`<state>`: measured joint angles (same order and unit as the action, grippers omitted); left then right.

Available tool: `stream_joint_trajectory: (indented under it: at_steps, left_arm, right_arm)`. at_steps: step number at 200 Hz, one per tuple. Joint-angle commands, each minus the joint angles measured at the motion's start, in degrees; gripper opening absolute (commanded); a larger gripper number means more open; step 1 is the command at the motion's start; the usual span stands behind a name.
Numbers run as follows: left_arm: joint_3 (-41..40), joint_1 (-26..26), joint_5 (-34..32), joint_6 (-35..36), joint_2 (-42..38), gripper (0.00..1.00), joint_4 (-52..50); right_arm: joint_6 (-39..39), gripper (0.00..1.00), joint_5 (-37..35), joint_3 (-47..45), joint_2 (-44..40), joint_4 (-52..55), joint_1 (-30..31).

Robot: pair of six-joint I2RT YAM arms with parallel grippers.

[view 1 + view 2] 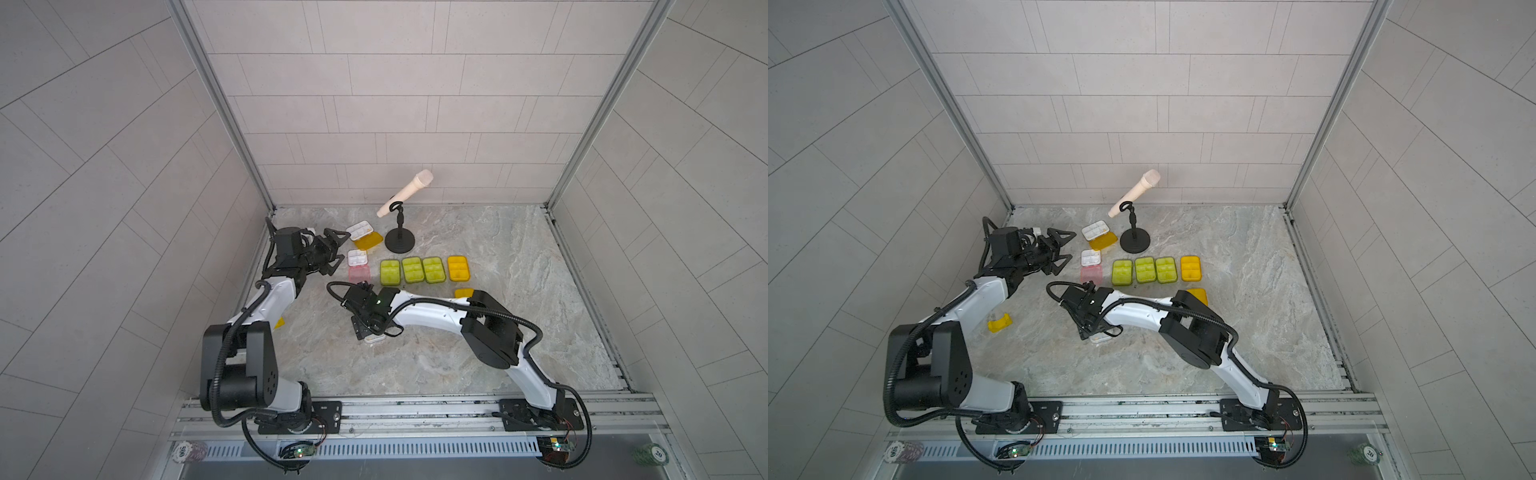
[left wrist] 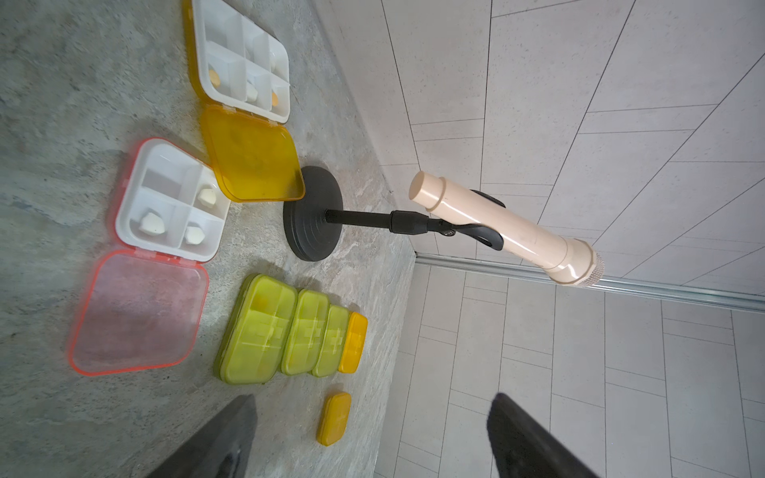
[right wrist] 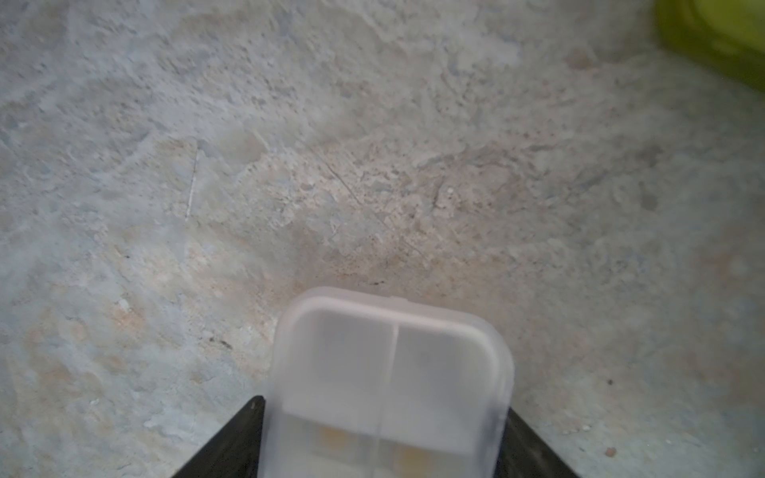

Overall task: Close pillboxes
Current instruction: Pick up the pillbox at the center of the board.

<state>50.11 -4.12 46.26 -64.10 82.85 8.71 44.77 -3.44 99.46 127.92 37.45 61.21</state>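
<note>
step: right gripper (image 3: pixel 384 407) clamps the clear pillbox (image 3: pixel 389 372) by both long sides; its lid looks down, so I read this as seating or shifting it
clear pillbox spot: low over the table (image 1: pixel 478 340), well toward the robot from the mic stand (image 1: pixel 400 241); resting or lifted, cannot tell
clear pillbox build: frosted rounded rectangle, centre rib, orange pills dim inside
stray closed one: orange-yellow pillbox (image 1: pixel 463 293), robot-side of stand, partly under right arm
closed row: three lime pillboxes (image 1: pixel 412 270) plus row-end orange pillbox (image 1: pixel 458 268), side by side just robot-side of stand, glossy translucent lids
left gripper (image 1: pixel 337 249): jaws wide apart, holding nothing, left of stand
pink pillbox (image 2: pixel 169 211): open, lid flat on table, white tray, chalky white pills
orange-lid pillbox (image 2: pixel 244 54): open, just beside stand base
next: carry clear pillbox over to the closed row, set it down beside it
</note>
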Motion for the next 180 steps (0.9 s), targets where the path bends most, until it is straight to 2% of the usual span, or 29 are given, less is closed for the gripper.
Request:
stream_joint_trajectory:
  at_steps: [1,45,97,180]
  left_arm:
    - [-0.45,-0.45,0.32,-0.28,0.16,0.92,0.70]
    - [-0.45,-0.44,0.32,-0.25,0.34,0.92,0.74]
    - [-0.56,-0.44,0.15,-0.33,0.33,0.92,0.80]
    - [-0.62,-0.45,-0.21,-0.20,0.90,0.92,0.71]
  right_arm:
    - [1.66,0.78,-2.81,-3.84,-2.48,1.02,-0.30]
    - [2.55,0.75,-4.78,-11.24,-8.64,-2.81,-2.52]
    - [0.44,0.75,-6.66,-21.67,-15.15,-4.95,-9.71]
    - [-5.29,0.75,-9.00,-28.01,-17.33,-5.20,-18.26]
